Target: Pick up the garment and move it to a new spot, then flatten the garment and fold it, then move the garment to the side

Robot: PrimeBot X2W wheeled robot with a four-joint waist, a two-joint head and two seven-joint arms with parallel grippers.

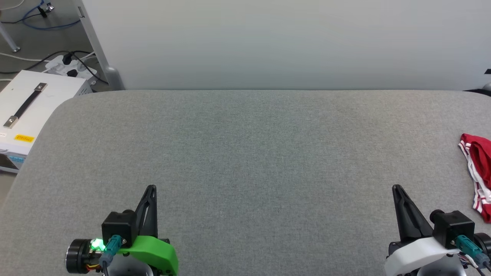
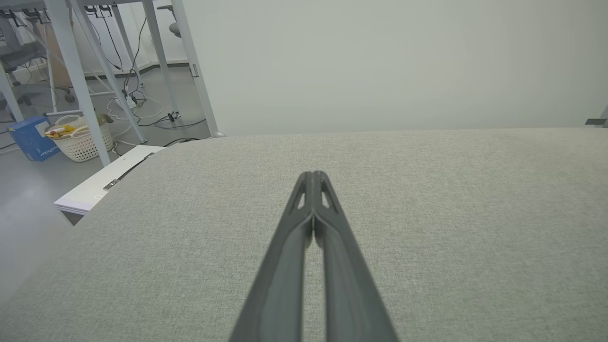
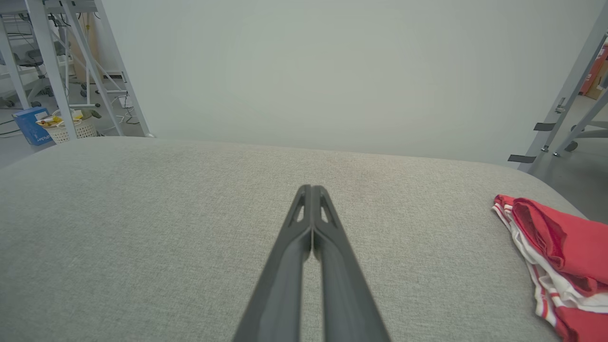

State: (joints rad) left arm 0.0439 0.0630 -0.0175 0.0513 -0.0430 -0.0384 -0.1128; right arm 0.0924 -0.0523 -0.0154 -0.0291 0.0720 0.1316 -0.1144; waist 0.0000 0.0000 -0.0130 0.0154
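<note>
No legible text: yellow label [image 1: 23,138] on white box [image 1: 38,103] unreadable; blue box [image 2: 29,137] print blurred.

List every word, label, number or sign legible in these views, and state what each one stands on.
Nothing reads clearly.
The yellow sticker on the white metal case with a black handle: dark print, too small to read.
The blue cardboard box on the floor: white lettering, too blurred to read.
The bright red T-shirt with white striped trim: no print visible.
</note>
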